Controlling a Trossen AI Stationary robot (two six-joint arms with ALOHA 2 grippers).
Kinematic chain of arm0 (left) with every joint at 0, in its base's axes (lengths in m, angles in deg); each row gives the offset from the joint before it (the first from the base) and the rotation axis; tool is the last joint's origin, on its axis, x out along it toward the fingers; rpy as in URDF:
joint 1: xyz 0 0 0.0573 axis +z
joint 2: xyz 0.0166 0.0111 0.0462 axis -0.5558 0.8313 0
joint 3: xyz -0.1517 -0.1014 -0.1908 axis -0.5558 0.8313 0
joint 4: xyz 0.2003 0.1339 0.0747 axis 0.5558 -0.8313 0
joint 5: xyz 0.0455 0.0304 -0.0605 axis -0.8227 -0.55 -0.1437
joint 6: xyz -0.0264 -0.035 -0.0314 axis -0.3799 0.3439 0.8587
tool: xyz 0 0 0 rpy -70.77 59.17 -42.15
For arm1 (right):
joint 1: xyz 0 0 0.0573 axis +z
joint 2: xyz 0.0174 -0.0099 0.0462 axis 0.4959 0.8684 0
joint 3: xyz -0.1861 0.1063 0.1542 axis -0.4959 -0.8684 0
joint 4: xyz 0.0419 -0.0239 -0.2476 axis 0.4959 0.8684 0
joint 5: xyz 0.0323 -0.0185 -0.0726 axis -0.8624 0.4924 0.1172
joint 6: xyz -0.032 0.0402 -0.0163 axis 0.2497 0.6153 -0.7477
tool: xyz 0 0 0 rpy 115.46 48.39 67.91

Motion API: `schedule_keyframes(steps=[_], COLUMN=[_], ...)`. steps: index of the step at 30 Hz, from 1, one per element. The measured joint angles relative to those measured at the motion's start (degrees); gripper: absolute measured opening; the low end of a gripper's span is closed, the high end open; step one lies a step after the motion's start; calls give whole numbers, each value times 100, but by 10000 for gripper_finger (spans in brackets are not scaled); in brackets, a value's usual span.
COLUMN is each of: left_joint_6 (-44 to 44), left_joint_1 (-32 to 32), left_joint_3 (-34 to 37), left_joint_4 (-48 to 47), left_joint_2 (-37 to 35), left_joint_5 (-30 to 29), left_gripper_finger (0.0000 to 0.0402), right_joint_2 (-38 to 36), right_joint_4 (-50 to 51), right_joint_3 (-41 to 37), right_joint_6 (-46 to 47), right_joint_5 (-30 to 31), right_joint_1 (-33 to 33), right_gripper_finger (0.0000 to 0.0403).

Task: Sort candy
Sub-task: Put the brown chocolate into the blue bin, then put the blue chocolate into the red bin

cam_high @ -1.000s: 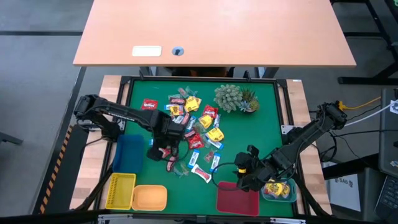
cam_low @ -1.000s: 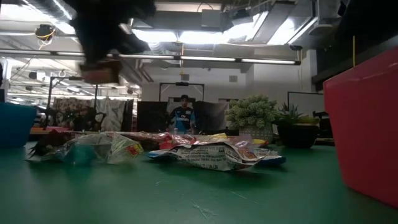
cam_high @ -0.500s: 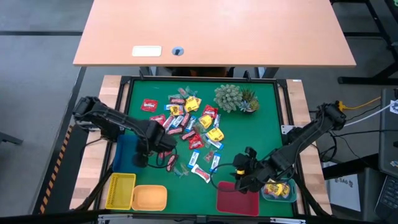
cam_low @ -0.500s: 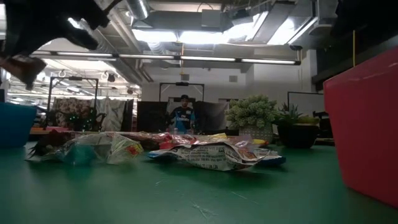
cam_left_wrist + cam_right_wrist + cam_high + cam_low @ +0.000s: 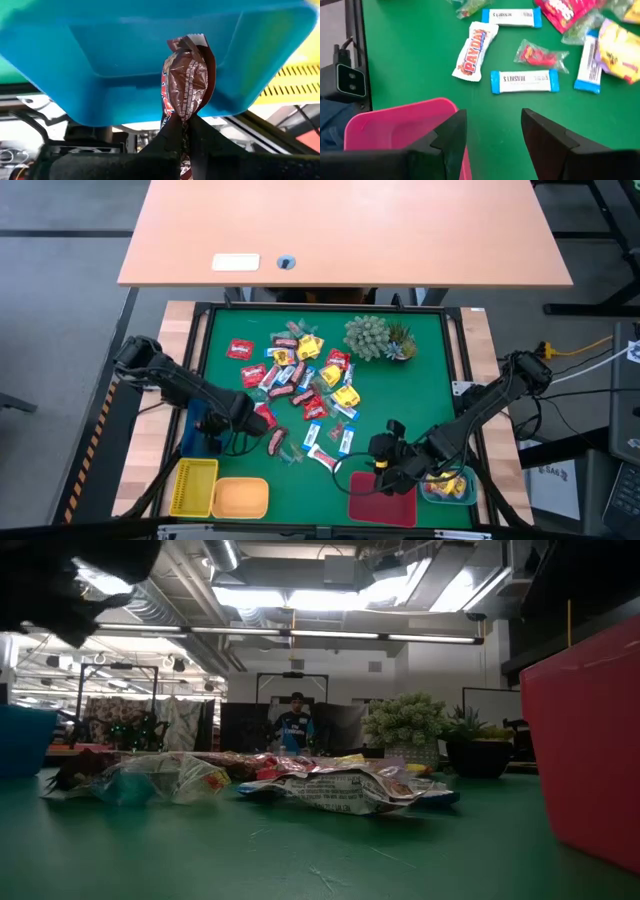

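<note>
Left claw (image 5: 182,131) is clamped on a brown-wrapped candy bar (image 5: 185,85), held over the blue tray (image 5: 125,75) at the near-left of the green tabletop (image 5: 420,400). In the high view the left claw (image 5: 215,435) sits right at that blue tray (image 5: 197,420), far side of the yellow tray (image 5: 193,486) and orange tray (image 5: 240,498).

Right claw (image 5: 492,132) has its jaws apart with nothing between them, hovering at the far edge of the red tray (image 5: 395,127). High view puts the right claw (image 5: 385,463) at the near-right, red tray (image 5: 383,502) just near of it, small teal tray (image 5: 452,490) with a few sweets just right of that.

Rest of the candy pile (image 5: 305,385) is spread loose across the middle of the tabletop, left of the spiky plant (image 5: 375,337). Nearest the right claw: a white PayDay bar (image 5: 475,50), a blue-ended Hershey's bar (image 5: 525,81), a clear wrapper with red sweets (image 5: 540,54).

Low view: crumpled wrappers (image 5: 340,785) lying flat, red tray wall (image 5: 585,750) at right, a person (image 5: 295,725) standing far back in the room.
</note>
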Motion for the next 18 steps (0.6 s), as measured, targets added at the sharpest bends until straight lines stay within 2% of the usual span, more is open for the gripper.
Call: schedule_keyframes(steps=[7, 13, 18], left_joint_6=[75, 617, 913], left_joint_1=[-240, -254, -256], left_joint_3=[193, 201, 203], left_joint_4=[0, -3, -1], left_joint_2=[0, 0, 0], left_joint_5=[-456, -717, -820], left_gripper_finger=[9, 68, 121], right_joint_2=[0, 0, 0], right_joint_4=[-29, -24, -22], right_joint_3=[0, 0, 0], right_joint_6=[-491, -815, -1716], right_joint_5=[47, -117, -273], right_joint_1=[-204, -532, -756], right_gripper_finger=[186, 186, 186])
